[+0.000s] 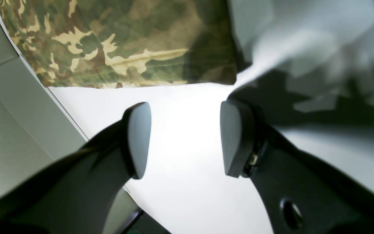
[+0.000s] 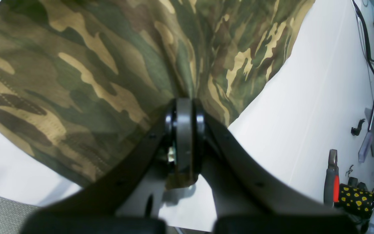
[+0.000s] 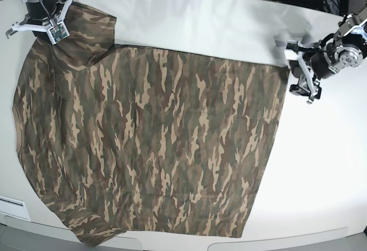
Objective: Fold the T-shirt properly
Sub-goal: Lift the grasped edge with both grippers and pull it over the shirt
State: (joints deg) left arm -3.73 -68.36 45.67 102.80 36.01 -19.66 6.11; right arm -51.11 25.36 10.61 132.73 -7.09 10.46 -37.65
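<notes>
- White table carries the T-shirt, spread nearly flat across its middle and left.
- Far left, the right gripper is clamped on a bunched fold of cloth.
- Right side, the left gripper hangs with jaws apart and nothing between them, just off the shirt's edge.
- My guess: spreading is finishing; next, a fresh grasp on that right edge to begin folding.

One T-shirt, one table, two arms, two sets of jaws
</notes>
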